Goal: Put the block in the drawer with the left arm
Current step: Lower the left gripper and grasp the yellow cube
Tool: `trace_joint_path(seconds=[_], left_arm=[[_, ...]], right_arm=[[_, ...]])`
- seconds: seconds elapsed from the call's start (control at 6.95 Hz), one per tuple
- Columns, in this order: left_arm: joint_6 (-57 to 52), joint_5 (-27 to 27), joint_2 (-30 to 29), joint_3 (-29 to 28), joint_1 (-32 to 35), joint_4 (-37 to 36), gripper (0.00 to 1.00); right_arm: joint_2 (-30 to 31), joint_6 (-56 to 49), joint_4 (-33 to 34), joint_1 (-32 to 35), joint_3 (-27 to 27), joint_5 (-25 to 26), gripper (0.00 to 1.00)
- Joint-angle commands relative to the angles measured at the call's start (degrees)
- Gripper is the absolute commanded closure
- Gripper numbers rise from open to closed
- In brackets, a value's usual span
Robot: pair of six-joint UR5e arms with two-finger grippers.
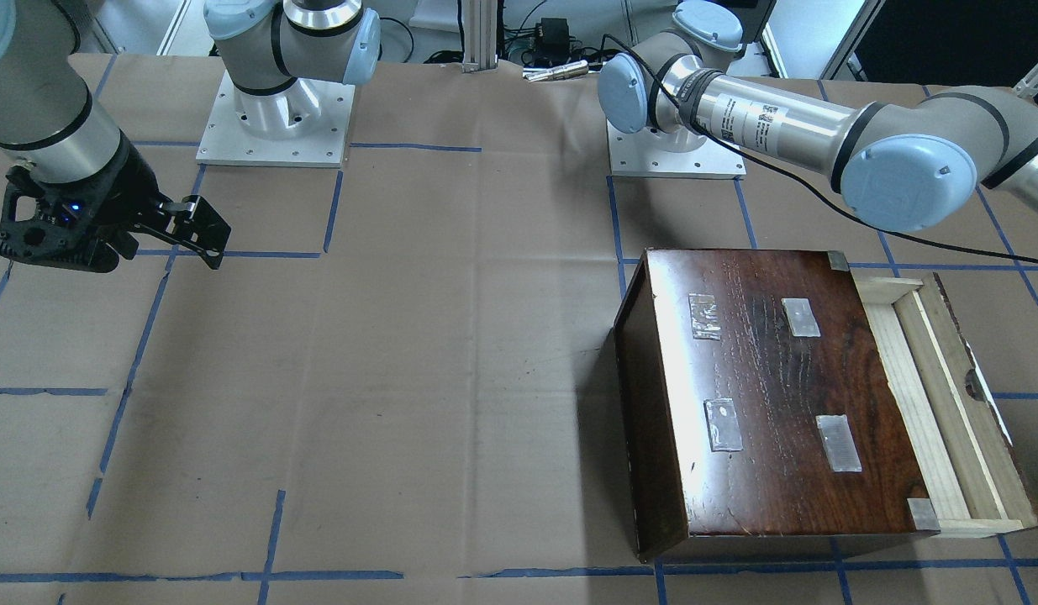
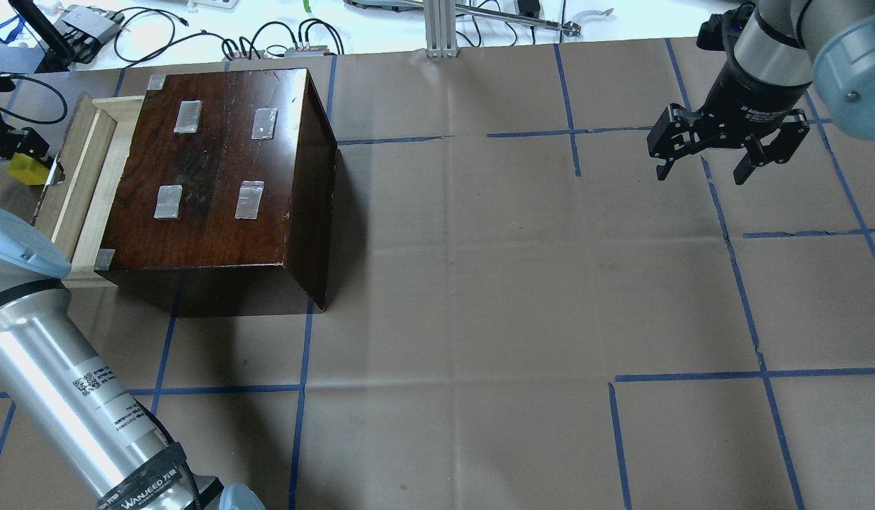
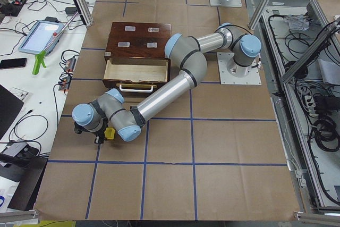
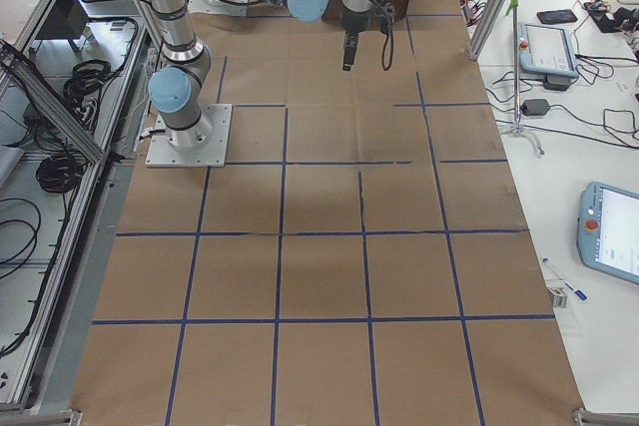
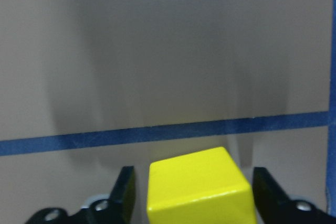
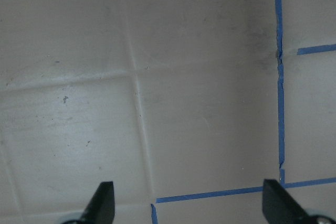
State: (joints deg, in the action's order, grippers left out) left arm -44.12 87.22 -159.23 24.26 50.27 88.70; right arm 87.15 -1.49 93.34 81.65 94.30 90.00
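Step in hand: pickup. The left gripper (image 5: pixel 193 181) sits low, just outside the dark front panel of the open drawer (image 3: pixel 137 69). Its fingers flank the block (image 2: pixel 26 170), but a firm clamp cannot be confirmed. The next move likely calls for securing the block, lifting it above the panel and carrying it over the tray. The right gripper (image 2: pixel 701 173) hangs spread, well apart from the drawer.

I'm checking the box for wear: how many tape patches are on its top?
6. Four patches form a two-by-two grid on the box top; two smaller ones sit at the corners on the drawer side. None seem hidden.
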Motion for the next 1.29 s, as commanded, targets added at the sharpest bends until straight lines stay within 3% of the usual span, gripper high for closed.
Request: trace_joint_path(seconds=[0.0, 0.58, 0.86, 1.01, 1.15], left_arm=[[0.0, 1.0, 2.8, 0.1, -0.3, 1.1, 0.68], [0.4, 1.3, 14.1, 1.5, -1.6, 13.7, 0.68], [3.1, 1.3, 18.0, 3.2, -1.3, 22.0, 0.75], [4.7, 1.2, 20.8, 7.0, -1.0, 22.6, 0.77], [5.4, 0.8, 25.1, 14.6, -0.8, 21.6, 0.80]], right_arm=[[0.0, 0.1, 0.0, 0.0, 0.0, 0.0, 0.00], [0.0, 0.1, 0.0, 0.0, 0.0, 0.0, 0.00], [0.0, 0.0, 0.0, 0.0, 0.0, 0.0, 0.00], [0.0, 0.0, 0.0, 0.0, 0.0, 0.0, 0.00], [0.0, 0.0, 0.0, 0.0, -0.1, 0.0, 0.00]])
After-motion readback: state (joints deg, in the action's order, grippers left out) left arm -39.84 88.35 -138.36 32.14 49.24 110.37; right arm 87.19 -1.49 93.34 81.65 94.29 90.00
